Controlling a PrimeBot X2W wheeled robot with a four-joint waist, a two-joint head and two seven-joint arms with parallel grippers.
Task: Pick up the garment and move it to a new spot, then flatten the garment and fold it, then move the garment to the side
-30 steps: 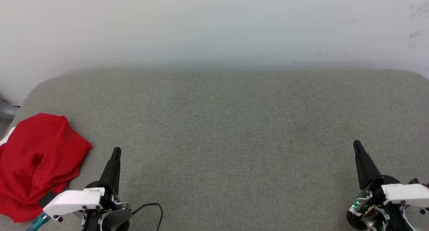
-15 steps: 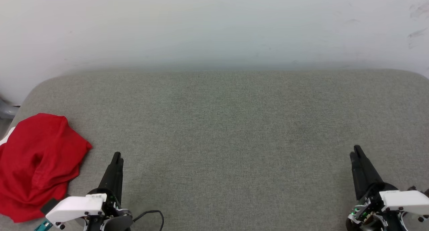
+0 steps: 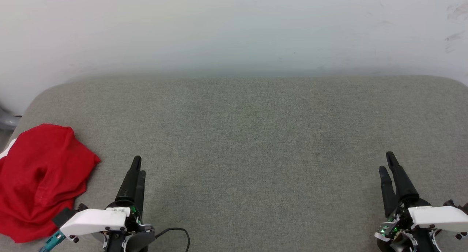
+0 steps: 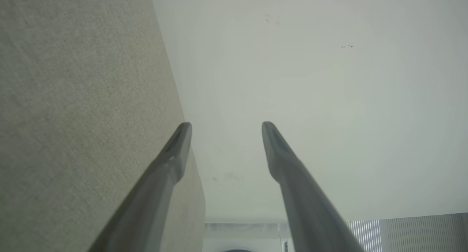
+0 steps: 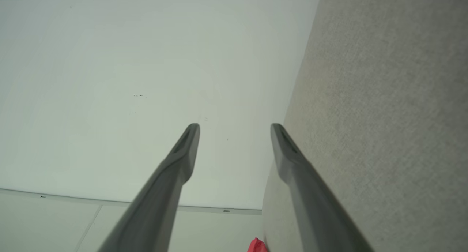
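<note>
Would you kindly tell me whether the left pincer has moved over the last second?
Yes. The left pincer has slid slightly toward the head view's right, away from the red garment, which lies unmoved, and its jaws have opened.

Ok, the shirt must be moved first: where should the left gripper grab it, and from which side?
The shirt lies crumpled, one corner jutting toward the left gripper. Probably pinch that bunched corner, coming from the shirt's right over the cushion, open fingers straddling the fold.
</note>
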